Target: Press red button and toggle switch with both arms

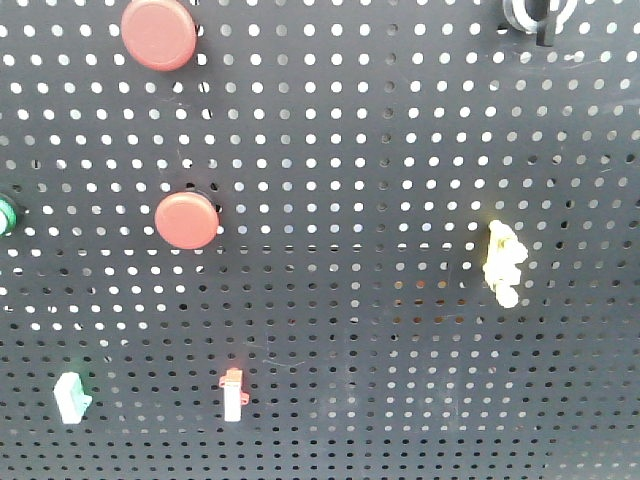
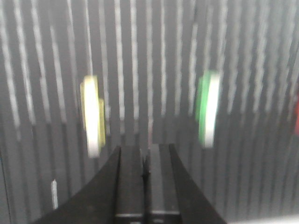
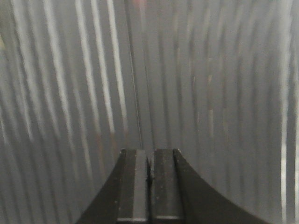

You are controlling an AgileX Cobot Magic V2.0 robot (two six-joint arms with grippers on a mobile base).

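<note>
Two black fingers of the left gripper fill the bottom of the left wrist view. They are pressed tight together, with only a thin line between them and nothing held. Past them the black board with holes looks smeared. A yellow and white blur and a green and white blur show on it, and a bit of red sits at the edge. I cannot tell what these are.

The right gripper looks the same in its own view. Its fingers are squeezed together and hold nothing. Only the smeared board shows past it.

From the front, the board stands up like a wall, and no gripper shows there. The lower red button is round and sits left of the middle. The upper red button is bigger and sits straight above it, near the top edge. A green button is to its left, half cut off by the edge. The white switch with a red tip is below it and a little to the right. A white and green switch is below it and to the left. The yellow knobbly switch is far to its right, a little lower. The toggle switch is far up and to the right of it, at the top edge. Only its shiny white ring and black stub show. Nothing touches it or either red button.
</note>
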